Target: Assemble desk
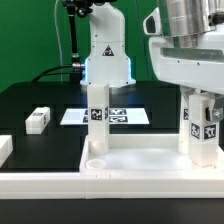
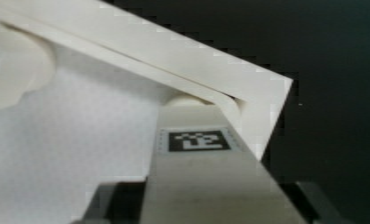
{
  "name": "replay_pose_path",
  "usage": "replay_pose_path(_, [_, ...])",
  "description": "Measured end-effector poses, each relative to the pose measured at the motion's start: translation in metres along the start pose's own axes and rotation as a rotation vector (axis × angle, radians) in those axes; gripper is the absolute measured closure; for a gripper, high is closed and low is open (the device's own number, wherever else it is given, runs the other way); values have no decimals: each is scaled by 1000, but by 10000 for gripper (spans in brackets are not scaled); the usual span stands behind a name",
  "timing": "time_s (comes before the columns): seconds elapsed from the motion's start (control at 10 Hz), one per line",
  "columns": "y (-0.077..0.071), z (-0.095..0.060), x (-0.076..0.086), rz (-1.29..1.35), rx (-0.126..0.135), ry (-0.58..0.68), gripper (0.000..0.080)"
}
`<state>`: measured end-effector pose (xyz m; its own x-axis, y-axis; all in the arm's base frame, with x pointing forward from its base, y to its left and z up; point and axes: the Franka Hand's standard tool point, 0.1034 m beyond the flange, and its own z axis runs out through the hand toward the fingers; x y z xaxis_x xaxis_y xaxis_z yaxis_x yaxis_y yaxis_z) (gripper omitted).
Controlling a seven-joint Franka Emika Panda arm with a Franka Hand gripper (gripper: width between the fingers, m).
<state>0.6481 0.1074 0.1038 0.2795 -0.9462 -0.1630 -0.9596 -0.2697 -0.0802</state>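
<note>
The desk panel (image 1: 150,160) is white with a raised rim and lies at the front of the table. One white tagged leg (image 1: 97,122) stands upright in its back corner on the exterior view's left. My gripper (image 1: 197,93) is shut on a second leg (image 1: 201,128), holding it upright at the front corner on the exterior view's right. In the wrist view the held leg (image 2: 203,150) runs from between my dark fingers (image 2: 125,203) down to the panel's corner (image 2: 235,90); my gripper (image 2: 208,208) grips its upper end. Whether the leg is seated in the socket is hidden.
Two loose white legs lie on the black table at the exterior view's left, one (image 1: 38,120) further back and one (image 1: 5,148) by the edge. The marker board (image 1: 125,116) lies behind the panel. The robot base (image 1: 105,60) stands at the back. A white border rail (image 1: 60,184) runs along the front.
</note>
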Motion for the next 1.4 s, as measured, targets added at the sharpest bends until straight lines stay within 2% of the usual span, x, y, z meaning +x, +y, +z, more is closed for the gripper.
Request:
replay_pose_path(0.2, [0, 1, -2, 55, -1, 2, 509])
replay_pose_path(0.3, [0, 2, -2, 39, -2, 1, 407])
replay_pose_path(0.4, [0, 2, -4, 8, -3, 1, 269])
replay_pose_path(0.5, [0, 3, -7, -239, -6, -5, 184])
replay_pose_path(0.6, [1, 3, -9, -383, -17, -18, 184])
replay_pose_path(0.9, [2, 3, -7, -560, -20, -14, 151])
replay_pose_path(1.0, [3, 3, -6, -742, -38, 1, 150])
replay_pose_path(1.2, [3, -3, -5, -1188, -97, 36, 150])
replay_pose_path(1.3, [1, -5, -2, -1358, -106, 47, 150])
replay_pose_path(1.4, [-2, -9, 7, -1341, -22, 113, 150])
